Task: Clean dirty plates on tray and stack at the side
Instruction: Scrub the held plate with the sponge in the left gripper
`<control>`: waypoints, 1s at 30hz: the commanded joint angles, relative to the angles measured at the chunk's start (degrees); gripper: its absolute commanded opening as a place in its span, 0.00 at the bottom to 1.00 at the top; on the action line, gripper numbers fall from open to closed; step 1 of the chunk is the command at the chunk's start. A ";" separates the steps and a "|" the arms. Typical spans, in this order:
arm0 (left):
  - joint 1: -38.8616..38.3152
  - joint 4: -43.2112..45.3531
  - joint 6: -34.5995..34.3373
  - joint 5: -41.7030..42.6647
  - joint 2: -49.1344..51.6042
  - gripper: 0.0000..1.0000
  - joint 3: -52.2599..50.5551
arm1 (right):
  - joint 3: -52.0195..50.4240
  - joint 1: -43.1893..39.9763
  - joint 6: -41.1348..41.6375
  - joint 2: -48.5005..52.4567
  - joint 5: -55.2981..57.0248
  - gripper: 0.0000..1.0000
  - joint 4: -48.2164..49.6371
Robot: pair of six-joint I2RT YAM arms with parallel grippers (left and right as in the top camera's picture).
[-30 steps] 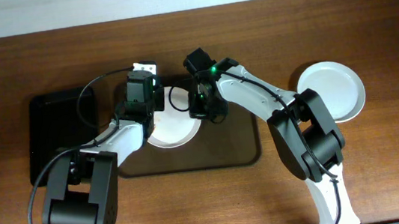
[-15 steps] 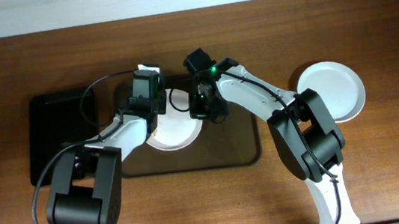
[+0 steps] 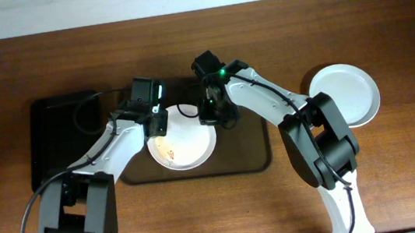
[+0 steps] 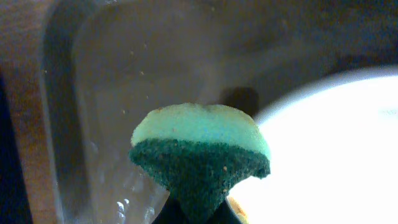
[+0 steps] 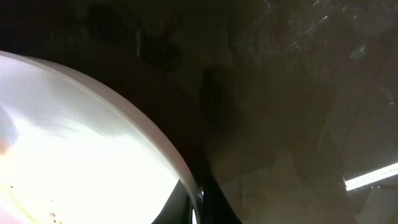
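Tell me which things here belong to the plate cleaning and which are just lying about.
Belong to the job: dirty plate, brown tray, sponge, white plate at the side.
Just lying about: black tray.

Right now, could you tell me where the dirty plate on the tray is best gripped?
Grip the plate by its thin raised rim, coming from the far right edge, where the right jaws pinch it. It lies flat on the tray, so only the rim offers a hold, and that side leaves the smeared inside free for the sponge.
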 commanded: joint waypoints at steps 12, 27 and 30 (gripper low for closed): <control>-0.83 -8.81 -13.57 -0.59 -4.17 0.00 5.22 | -0.04 0.37 10.29 2.03 3.28 0.04 6.32; -1.95 3.02 -13.42 -4.72 11.39 0.01 5.20 | -0.04 0.37 9.01 2.03 2.86 0.04 6.12; -1.97 7.56 -8.74 -4.59 13.75 0.01 5.20 | -0.04 0.37 8.24 2.03 2.64 0.04 6.08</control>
